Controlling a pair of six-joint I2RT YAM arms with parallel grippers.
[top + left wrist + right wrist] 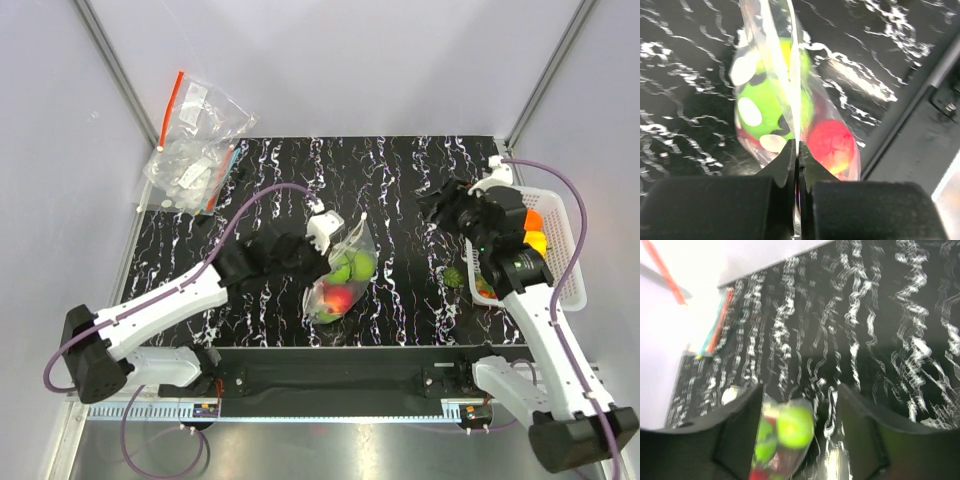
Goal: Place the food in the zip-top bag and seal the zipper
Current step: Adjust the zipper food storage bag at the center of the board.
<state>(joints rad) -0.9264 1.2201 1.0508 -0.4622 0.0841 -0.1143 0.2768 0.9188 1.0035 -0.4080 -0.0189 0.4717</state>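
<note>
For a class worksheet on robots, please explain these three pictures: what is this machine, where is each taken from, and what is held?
Two robot arms stand at a black marbled table. One picture looks down from above; the others come from a camera on each wrist. The left tool is shut on the dotted zip-top bag, which holds green and red toy food. The right tool is open, holding nothing. A white basket at the right holds more food.

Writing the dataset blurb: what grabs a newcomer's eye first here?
The dotted zip-top bag at the centre of the table, bulging with green and red toy food, its edge pinched in the shut left gripper. The right gripper hangs open over the table's right side, by a white basket.
</note>
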